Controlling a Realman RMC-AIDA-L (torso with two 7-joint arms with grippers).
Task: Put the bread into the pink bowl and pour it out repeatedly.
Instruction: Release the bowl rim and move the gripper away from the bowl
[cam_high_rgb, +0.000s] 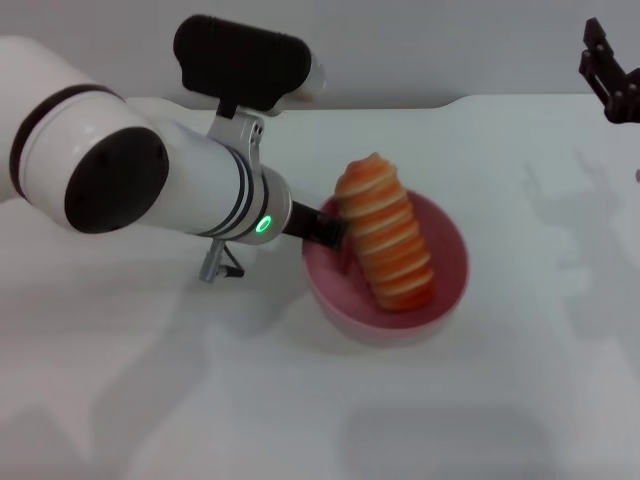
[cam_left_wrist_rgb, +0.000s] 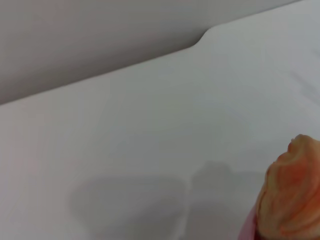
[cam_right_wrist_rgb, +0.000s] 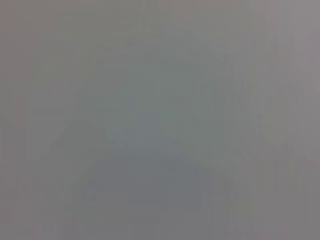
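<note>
The bread (cam_high_rgb: 385, 235) lies slanted in the pink bowl (cam_high_rgb: 450, 265) at the middle of the white table, its far end poking up over the rim. My left gripper (cam_high_rgb: 325, 228) reaches in from the left, its dark fingers closed on the bowl's left rim, partly hidden behind the bread. In the left wrist view, the bread's tip (cam_left_wrist_rgb: 290, 195) and a sliver of the pink bowl (cam_left_wrist_rgb: 247, 231) show at one corner. My right gripper (cam_high_rgb: 610, 75) moves slowly above the table's far right corner. The right wrist view shows only plain grey.
The white table (cam_high_rgb: 200, 400) stretches on all sides of the bowl. Its far edge (cam_left_wrist_rgb: 150, 57) meets a grey wall, with a notch at the back right.
</note>
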